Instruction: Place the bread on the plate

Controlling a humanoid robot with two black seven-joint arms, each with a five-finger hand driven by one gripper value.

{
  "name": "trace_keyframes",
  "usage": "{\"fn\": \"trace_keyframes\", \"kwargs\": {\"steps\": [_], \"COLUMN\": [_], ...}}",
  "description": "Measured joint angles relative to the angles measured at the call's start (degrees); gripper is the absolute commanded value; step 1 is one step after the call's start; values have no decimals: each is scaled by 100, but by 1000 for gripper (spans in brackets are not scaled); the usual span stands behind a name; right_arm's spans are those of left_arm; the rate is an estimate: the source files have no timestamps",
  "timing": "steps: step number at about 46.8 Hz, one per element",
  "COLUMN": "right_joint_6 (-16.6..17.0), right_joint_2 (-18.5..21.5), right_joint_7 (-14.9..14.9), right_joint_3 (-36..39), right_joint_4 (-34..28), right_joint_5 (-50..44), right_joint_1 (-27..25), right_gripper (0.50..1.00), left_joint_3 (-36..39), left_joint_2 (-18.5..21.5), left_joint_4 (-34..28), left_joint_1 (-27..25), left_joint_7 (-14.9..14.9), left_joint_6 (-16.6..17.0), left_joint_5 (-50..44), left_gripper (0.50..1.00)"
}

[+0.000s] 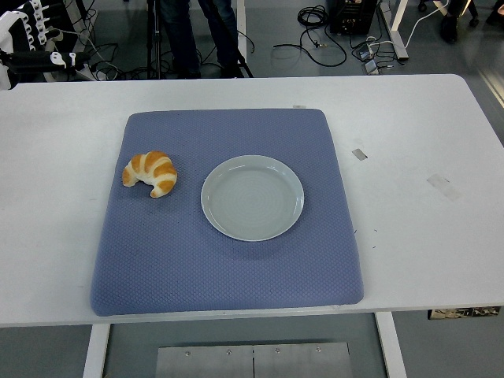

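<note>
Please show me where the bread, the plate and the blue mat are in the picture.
bread (150,173), head view, middle of its crust.
plate (252,197), head view, bare centre.
blue mat (228,272), head view, bare part near the front.

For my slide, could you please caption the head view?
Croissant lies on the blue mat left of the empty plate, apart from it; a robot hand in view at the top left.
</note>
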Motion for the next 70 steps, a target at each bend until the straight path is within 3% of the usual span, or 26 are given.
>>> {"fn": "trace_keyframes", "kwargs": {"steps": [6,14,24,34,42,51,70], "right_joint_6": [0,0,1,2,2,2,2], "right_joint_2": [0,0,0,0,0,0,0], "right_joint_7": [0,-2,-3,-4,-3,-3,-3], "right_joint_3": [-2,-1,-2,-2,-2,-2,-2], "right_joint_4": [0,0,0,0,0,0,0], "right_joint_5": [1,0,-1,2,2,3,1], "right_joint_1": [-1,-8,1,-3,-4,-2,-4], "right_gripper": [1000,1000,1000,1000,1000,1000,1000], "left_joint_3": [66,150,167,171,337,773,1197], "left_joint_2": [223,317,294,283,283,266,294], "left_joint_4": [-390,-788,-1121,-1829,-2208,-2425,-2957], "left_joint_1": [-66,-270,-319,-233,-86,-22,217], "left_joint_7": [173,1157,1552,2321,2399,2359,2372], "left_joint_6": [-50,53,359,948,1226,1754,1758], "left_joint_5": [132,880,1682,2443,3329,4271,5046], "left_gripper": [934,934,934,934,934,934,933]}}
